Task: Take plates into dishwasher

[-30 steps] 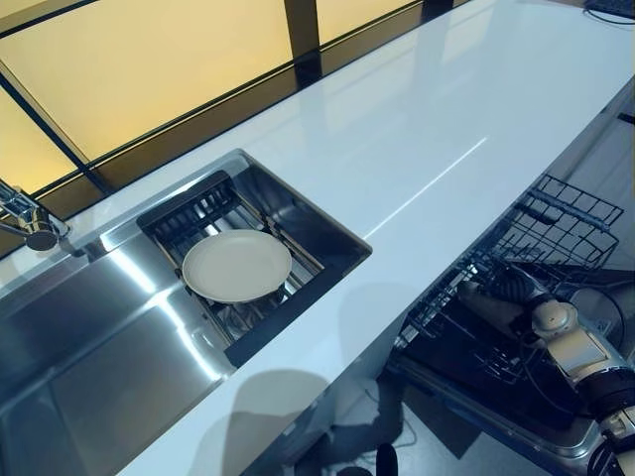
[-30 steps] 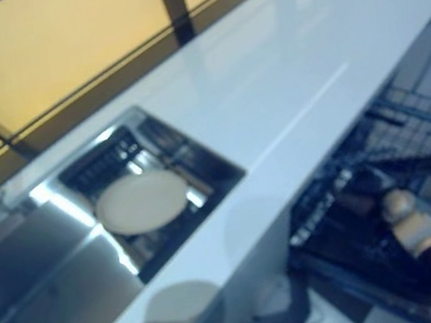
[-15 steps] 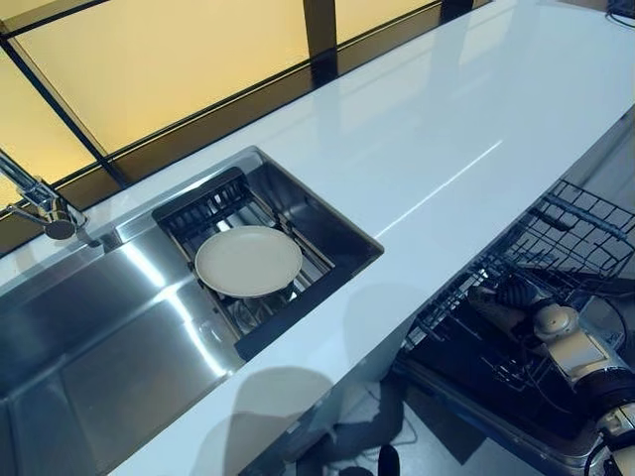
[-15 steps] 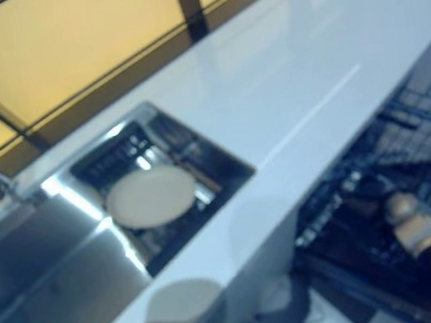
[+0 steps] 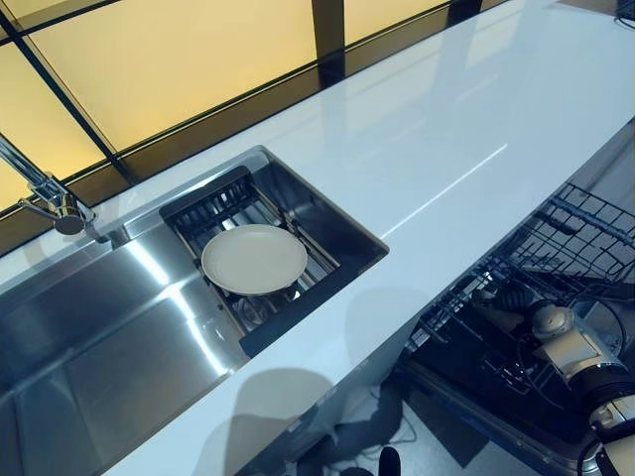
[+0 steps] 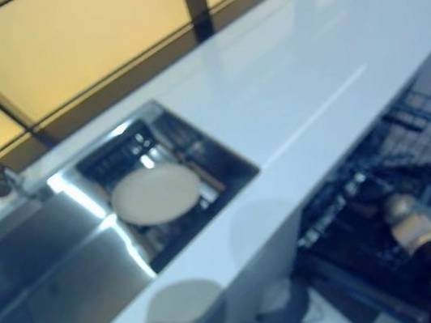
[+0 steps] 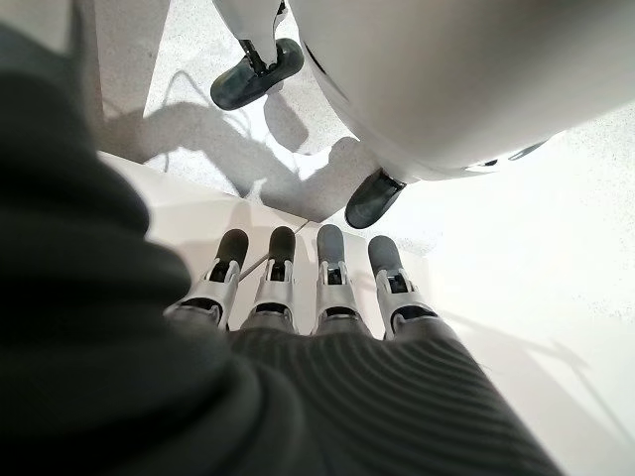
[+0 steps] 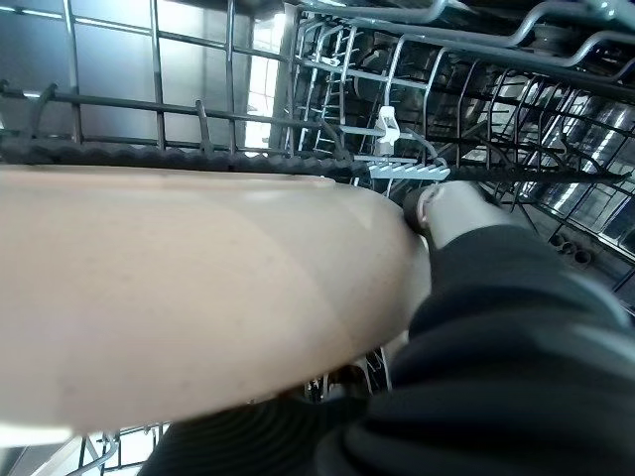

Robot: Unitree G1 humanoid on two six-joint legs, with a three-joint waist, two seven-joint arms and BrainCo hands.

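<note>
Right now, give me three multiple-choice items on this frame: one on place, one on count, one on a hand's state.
1. Where is the cream plate? A on the counter; B on the sink rack; C on the floor.
2. Plates in the sink? A none; B one; C three.
3. The right hand? A open above the counter; B shut on a beige plate at the dishwasher rack; C on the tap.
B, it rests on the sink rack's bars; B, one shows; B, a fingertip curls over the beige plate's rim. Left hand open, idle.
</note>
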